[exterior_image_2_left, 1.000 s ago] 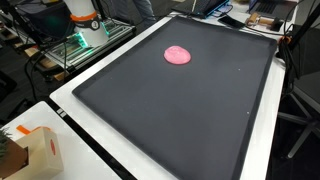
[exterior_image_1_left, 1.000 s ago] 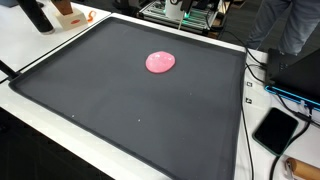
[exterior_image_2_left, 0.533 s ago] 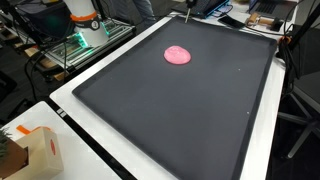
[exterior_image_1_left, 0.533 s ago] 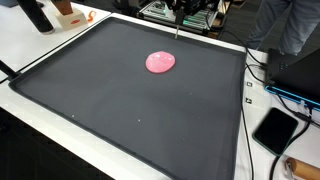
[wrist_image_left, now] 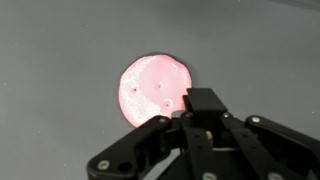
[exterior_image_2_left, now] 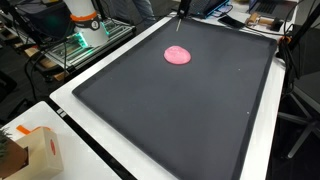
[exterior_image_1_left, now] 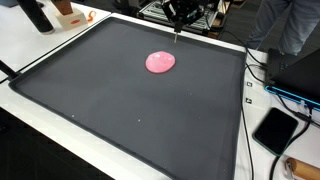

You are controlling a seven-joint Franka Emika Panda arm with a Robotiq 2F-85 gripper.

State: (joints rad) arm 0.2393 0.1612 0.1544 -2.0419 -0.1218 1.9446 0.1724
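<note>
Pink round flat disc [exterior_image_1_left: 160,62] near the black mat's [exterior_image_1_left: 130,110] far edge, black gripper [exterior_image_1_left: 178,32] above it, fingers seemingly pressed together.

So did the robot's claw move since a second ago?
Yes. The gripper has come down into an exterior view from above the top edge, toward the pink blob, which stayed put on the black mat.

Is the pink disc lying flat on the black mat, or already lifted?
Flat on the mat. The pink disc rests on the black mat in both exterior views; the end effector hangs above its far edge, apart.
</note>
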